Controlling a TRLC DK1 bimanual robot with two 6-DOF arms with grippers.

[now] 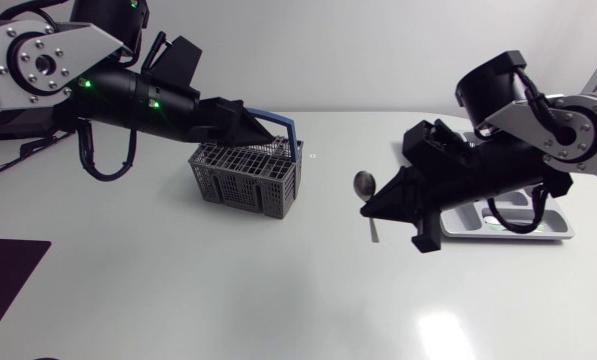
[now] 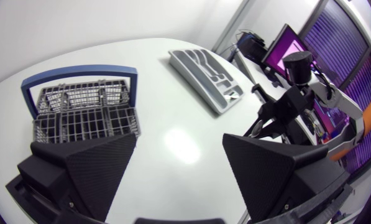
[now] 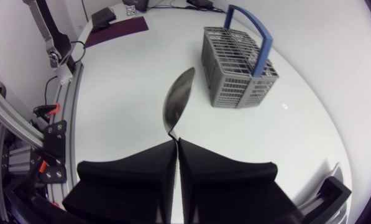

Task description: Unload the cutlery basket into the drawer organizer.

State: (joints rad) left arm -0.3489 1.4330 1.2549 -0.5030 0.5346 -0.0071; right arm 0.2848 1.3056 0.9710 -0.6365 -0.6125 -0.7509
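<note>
One steel spoon (image 1: 364, 184) is hanging beside the grey blue-handled basket (image 1: 246, 180), right jaws clamping it for transfer; left jaws are gaping.

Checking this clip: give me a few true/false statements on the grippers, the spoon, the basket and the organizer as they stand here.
1. The right gripper is shut on a spoon. True.
2. The spoon lies in the drawer organizer. False: the right gripper holds it over the table, between basket and organizer.
3. The left gripper is open and holds nothing. True.
4. The cutlery basket lies tipped on its side. False: it stands upright, its blue handle up.
</note>
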